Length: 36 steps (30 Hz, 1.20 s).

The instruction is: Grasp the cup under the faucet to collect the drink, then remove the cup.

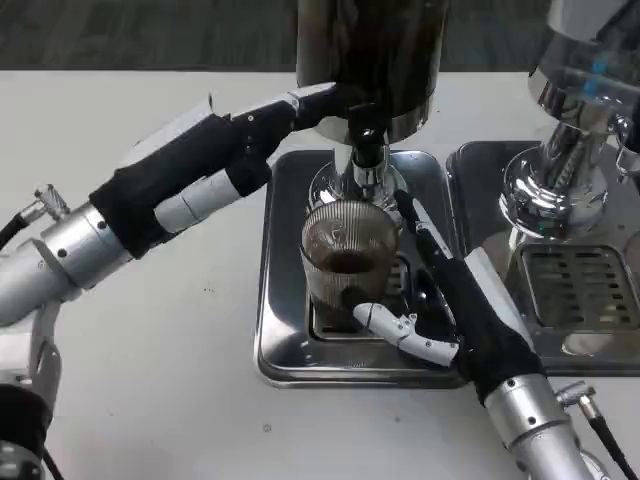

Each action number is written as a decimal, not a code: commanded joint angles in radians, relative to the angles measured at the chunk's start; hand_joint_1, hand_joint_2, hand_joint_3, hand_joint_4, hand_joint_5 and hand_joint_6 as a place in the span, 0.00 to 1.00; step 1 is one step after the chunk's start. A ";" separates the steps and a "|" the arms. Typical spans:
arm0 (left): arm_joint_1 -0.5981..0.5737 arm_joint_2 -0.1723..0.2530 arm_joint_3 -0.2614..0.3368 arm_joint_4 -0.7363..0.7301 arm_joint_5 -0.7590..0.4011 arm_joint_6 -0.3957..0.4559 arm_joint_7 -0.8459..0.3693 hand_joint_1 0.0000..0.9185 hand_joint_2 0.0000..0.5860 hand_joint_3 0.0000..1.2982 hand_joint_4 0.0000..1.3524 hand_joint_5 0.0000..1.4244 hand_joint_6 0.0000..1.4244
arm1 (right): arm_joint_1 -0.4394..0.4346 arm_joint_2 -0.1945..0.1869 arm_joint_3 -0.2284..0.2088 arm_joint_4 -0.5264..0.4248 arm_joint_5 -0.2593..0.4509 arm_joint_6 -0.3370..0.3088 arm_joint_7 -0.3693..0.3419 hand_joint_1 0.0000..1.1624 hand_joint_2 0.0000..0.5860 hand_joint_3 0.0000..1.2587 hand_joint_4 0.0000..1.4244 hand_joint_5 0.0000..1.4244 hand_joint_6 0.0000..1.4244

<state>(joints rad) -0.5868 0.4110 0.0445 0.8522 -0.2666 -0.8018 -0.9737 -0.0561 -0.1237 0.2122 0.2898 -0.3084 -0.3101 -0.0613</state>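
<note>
A ribbed clear cup [347,262] stands on the steel drip tray [283,340] directly under the faucet [366,160] of the dark drink dispenser [372,60]. Brown drink fills part of the cup. My right hand [445,300] is held open around the cup from the right, thumb in front of its base and fingers behind it. My left hand [215,165] reaches from the left up to the dispenser, its fingertips touching the faucet lever area just above the cup.
A second dispenser [575,110] with a chrome base stands on its own drip tray [580,290] at the right, close to my right forearm. White table surface lies to the left and front of the trays.
</note>
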 commanded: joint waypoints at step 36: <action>0.167 0.071 0.067 0.199 0.129 0.010 0.164 0.00 0.11 0.16 0.07 0.05 0.03 | -0.046 0.044 0.004 0.069 -0.029 0.009 -0.042 0.52 0.38 0.00 0.00 0.00 0.01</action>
<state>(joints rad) -0.4352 0.4679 0.1030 1.0428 -0.1444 -0.8013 -0.8173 -0.0880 -0.0853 0.2125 0.3478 -0.3316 -0.3027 -0.0935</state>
